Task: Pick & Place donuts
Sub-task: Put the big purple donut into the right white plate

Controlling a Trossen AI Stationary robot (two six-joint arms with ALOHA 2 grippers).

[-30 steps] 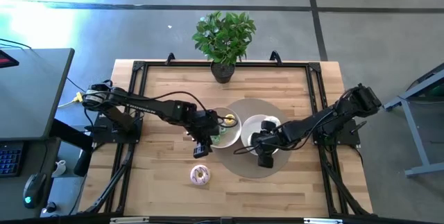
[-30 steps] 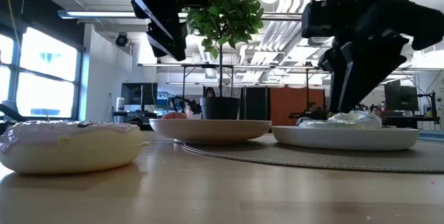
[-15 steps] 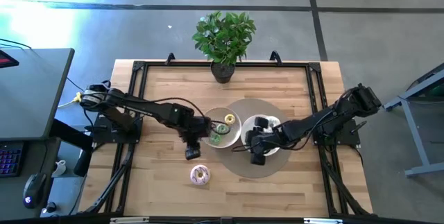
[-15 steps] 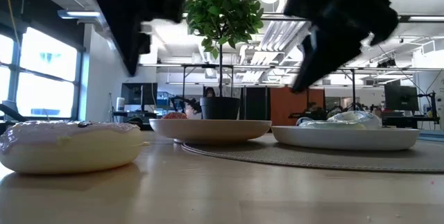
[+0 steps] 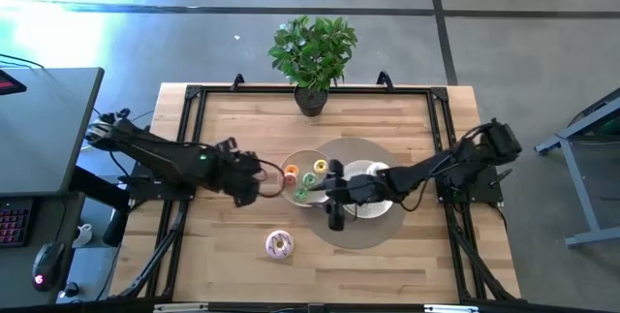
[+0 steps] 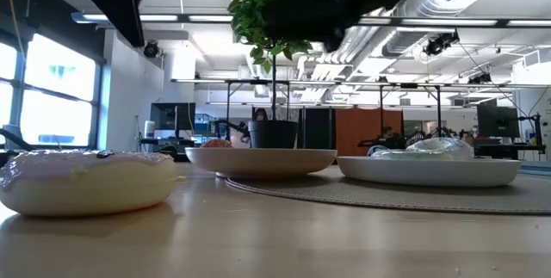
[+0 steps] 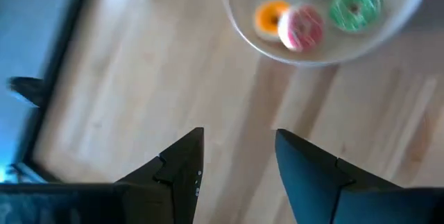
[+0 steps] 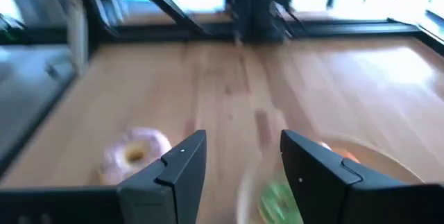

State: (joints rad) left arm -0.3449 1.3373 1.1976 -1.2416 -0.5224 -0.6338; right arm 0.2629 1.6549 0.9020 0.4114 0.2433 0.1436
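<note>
Several small donuts, orange point(image 7: 270, 17), pink point(image 7: 300, 28) and green point(image 7: 355, 7), lie in the left white plate point(image 5: 310, 179). A yellow one point(image 5: 321, 167) shows there too. A larger pink-iced donut point(image 5: 279, 244) lies flat on the wood near the front; it also shows in the low view point(image 6: 86, 179) and the right wrist view point(image 8: 132, 154). My left gripper point(image 7: 239, 144) is open and empty, left of that plate point(image 5: 254, 182). My right gripper point(image 8: 243, 148) is open and empty, above the mat at the plate's right rim point(image 5: 334, 214).
A second white plate point(image 5: 376, 182) with pale things in it sits on the round grey mat point(image 5: 354, 226). A potted plant point(image 5: 312, 56) stands at the table's far edge. Bare wood lies left of the plates and along the near edge.
My left gripper has drawn back from the left plate toward the table's left edge and has risen. My right gripper has moved from the right plate toward the table's left, as far as the left plate's rim, and has also risen. The donuts have kept still.
</note>
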